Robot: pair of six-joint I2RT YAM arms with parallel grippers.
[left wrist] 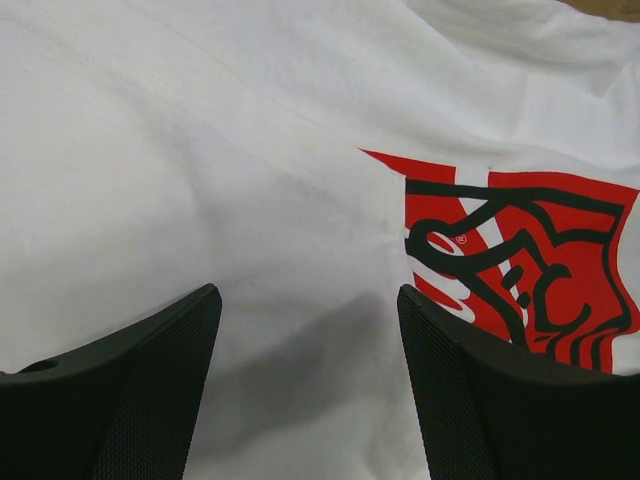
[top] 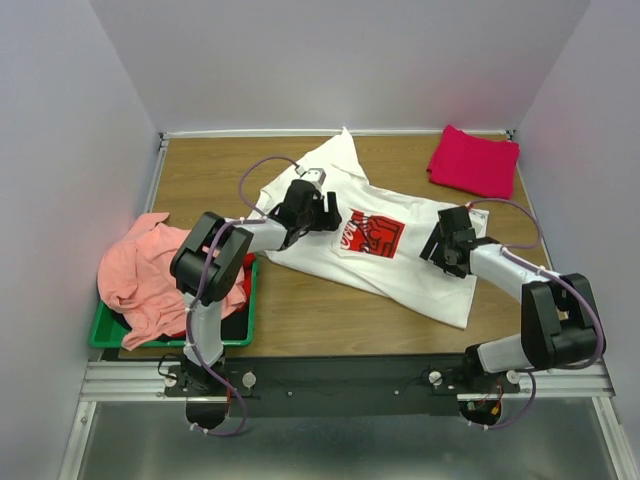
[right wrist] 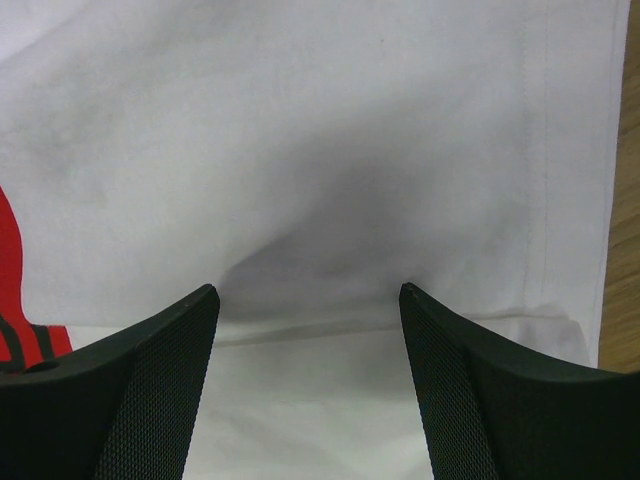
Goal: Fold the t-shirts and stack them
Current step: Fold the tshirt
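The large white t-shirt (top: 400,270) with a red-and-white chest print (top: 372,235) lies spread on the table's middle. My left gripper (top: 328,212) hovers open over its left part, beside the print; in the left wrist view the gripper (left wrist: 308,295) has its jaws wide apart over white cloth (left wrist: 200,150), with the print (left wrist: 530,260) at right. My right gripper (top: 438,246) is open over the shirt's right part; the right wrist view shows the gripper (right wrist: 308,290) above a fold in the cloth (right wrist: 300,150). A folded magenta-red tee (top: 473,160) lies at the back right. A salmon-pink tee (top: 150,275) is heaped at left.
A green plastic bin (top: 236,328) stands at the near left under the salmon-pink tee, with a bit of red cloth (top: 247,265) at its right edge. Grey walls enclose the table on three sides. Bare wood (top: 320,315) shows in front of the white shirt.
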